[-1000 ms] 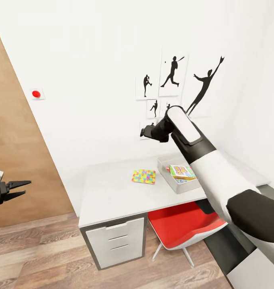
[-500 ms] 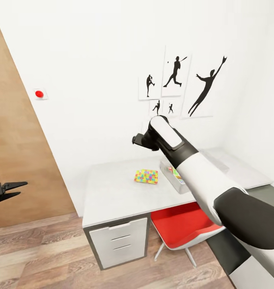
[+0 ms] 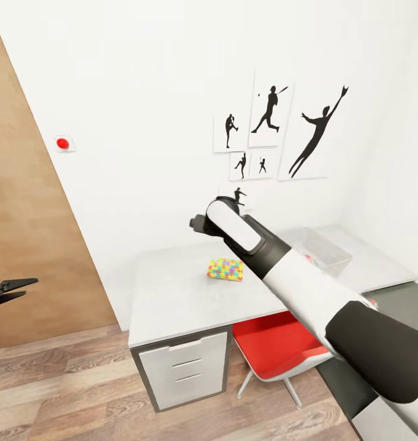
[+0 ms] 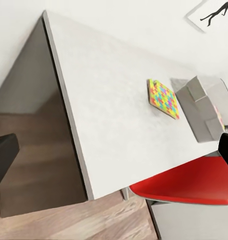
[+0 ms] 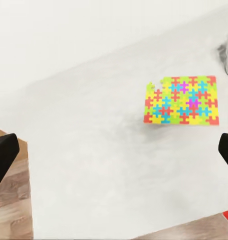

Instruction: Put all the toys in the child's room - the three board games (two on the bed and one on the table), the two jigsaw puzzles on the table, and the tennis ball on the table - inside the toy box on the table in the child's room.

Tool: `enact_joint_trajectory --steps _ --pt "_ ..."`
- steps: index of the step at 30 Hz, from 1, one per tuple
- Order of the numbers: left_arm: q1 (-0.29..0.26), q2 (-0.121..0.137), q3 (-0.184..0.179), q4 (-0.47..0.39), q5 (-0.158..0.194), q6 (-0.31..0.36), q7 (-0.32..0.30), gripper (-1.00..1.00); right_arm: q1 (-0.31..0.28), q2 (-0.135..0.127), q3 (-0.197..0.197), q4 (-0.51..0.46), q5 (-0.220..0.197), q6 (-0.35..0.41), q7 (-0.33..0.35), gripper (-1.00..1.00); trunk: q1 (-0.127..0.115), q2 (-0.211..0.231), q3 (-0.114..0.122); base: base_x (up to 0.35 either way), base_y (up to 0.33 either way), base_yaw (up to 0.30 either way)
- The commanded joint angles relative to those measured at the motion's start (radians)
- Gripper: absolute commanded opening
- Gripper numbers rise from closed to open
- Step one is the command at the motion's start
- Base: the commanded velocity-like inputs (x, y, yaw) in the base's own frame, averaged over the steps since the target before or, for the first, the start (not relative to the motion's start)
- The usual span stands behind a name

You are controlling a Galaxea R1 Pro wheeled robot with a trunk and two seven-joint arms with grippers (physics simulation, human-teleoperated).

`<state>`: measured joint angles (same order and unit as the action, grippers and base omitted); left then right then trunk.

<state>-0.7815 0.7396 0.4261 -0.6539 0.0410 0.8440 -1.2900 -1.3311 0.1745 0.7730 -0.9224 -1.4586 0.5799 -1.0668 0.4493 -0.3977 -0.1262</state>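
Note:
One jigsaw puzzle [image 3: 225,269] [image 4: 164,98] [image 5: 181,100] lies flat on the pale grey table [image 3: 172,294], a little left of the grey toy box [image 3: 320,245] [image 4: 201,105]. My right forearm hides much of the box, and only a sliver of colour shows inside it. My right gripper [image 3: 198,223] [image 5: 114,155] hangs open and empty above the table, up and left of the puzzle. My left gripper [image 3: 10,288] [image 4: 114,155] is open and empty, off the table's left end over the floor. The board games, the tennis ball and the bed are out of view.
A red chair [image 3: 276,346] is tucked under the table beside white drawers [image 3: 184,367]. A lower dark grey desk section [image 3: 402,294] joins on the right. A wooden panel [image 3: 25,214] stands at the left, with a red wall button [image 3: 62,143] beside it.
My right arm has swung left, from above the toy box to above the table near the puzzle, now covering the box's contents. The left gripper has slid slightly toward the view's left edge.

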Motion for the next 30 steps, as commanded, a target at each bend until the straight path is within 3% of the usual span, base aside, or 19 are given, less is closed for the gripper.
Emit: enact_joint_trajectory --steps 1,4,8,11,18,21,26,30 --pt "0.0 0.001 0.0 0.0 -0.002 0.009 -0.002 1.0 0.01 0.0 0.008 -0.033 -0.003 0.004 -0.007 1.0 0.001 -0.002 -0.002 0.0 0.0 0.0" --pt "0.002 0.005 0.002 0.0 -0.033 0.01 -0.003 1.0 0.037 0.0 0.018 -0.089 0.001 -0.002 -0.012 1.0 0.001 -0.002 -0.002 0.0 0.0 0.0" --pt "0.003 0.011 0.006 0.0 -0.11 0.019 -0.003 1.0 0.091 0.0 0.056 -0.18 0.012 -0.009 -0.016 1.0 0.001 -0.002 -0.002 0.0 0.0 0.0" --pt "0.003 0.04 0.01 0.0 -0.155 0.018 0.004 1.0 0.141 0.0 0.092 -0.25 0.033 -0.027 -0.02 1.0 0.001 -0.002 -0.002 0.0 0.0 0.0" --pt "0.003 0.122 0.012 0.0 -0.177 0.006 0.011 1.0 0.22 0.0 0.113 -0.357 0.1 -0.041 -0.022 1.0 0.001 -0.002 -0.002 0.0 0.0 0.0" --pt "0.003 0.133 0.012 0.0 -0.178 0.004 0.009 1.0 0.265 0.0 0.114 -0.378 0.144 -0.043 -0.022 1.0 0.001 -0.002 -0.002 0.0 0.0 0.0" --pt "0.003 0.14 0.012 0.0 -0.179 0.002 0.007 1.0 0.361 0.0 0.116 -0.453 0.266 -0.043 -0.023 1.0 0.001 -0.002 -0.002 0.0 0.004 0.0" --pt "0.003 0.142 0.012 0.0 -0.179 0.001 0.006 1.0 0.395 0.0 0.114 -0.519 0.321 -0.038 -0.024 1.0 0.001 -0.002 -0.002 0.052 0.133 0.0"
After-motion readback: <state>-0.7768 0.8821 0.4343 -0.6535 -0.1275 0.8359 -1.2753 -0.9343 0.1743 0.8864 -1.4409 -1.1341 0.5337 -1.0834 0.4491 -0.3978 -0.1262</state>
